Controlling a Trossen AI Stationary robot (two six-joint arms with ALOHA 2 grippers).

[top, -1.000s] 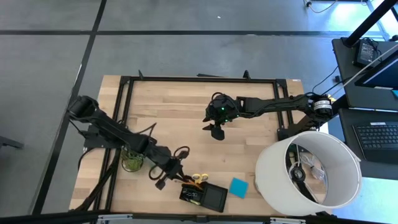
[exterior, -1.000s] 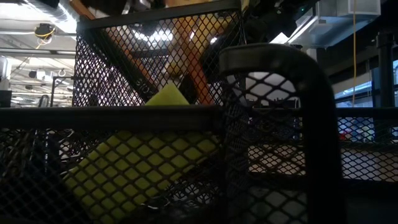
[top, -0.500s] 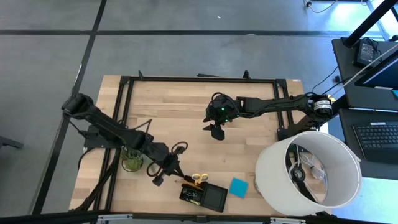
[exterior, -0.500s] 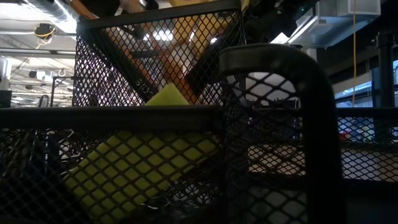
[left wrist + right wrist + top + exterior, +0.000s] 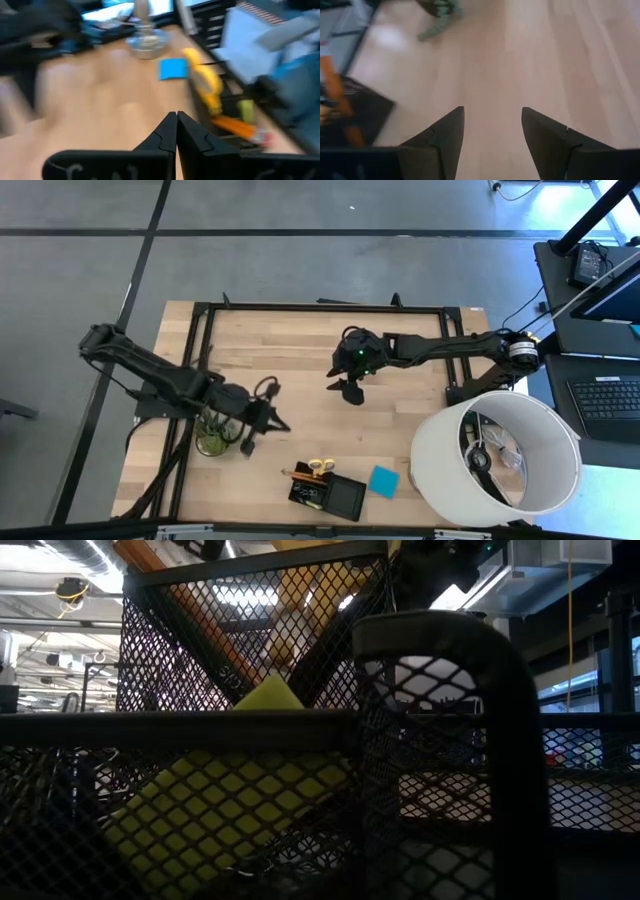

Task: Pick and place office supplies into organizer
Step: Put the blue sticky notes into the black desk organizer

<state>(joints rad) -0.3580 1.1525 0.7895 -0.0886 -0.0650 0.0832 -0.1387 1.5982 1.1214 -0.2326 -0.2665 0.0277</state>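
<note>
Left gripper (image 5: 262, 427), fingers pressed together and empty, hovers left of the organizer (image 5: 328, 495). Right gripper (image 5: 347, 391), fingers half open, hangs over mid-desk (image 5: 300, 360).

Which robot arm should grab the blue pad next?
Probably the left. Its gripper, shut and empty, hangs nearer the blue pad and the organizer than the right gripper, which waits open over the middle of the table. Neither is close yet.
</note>
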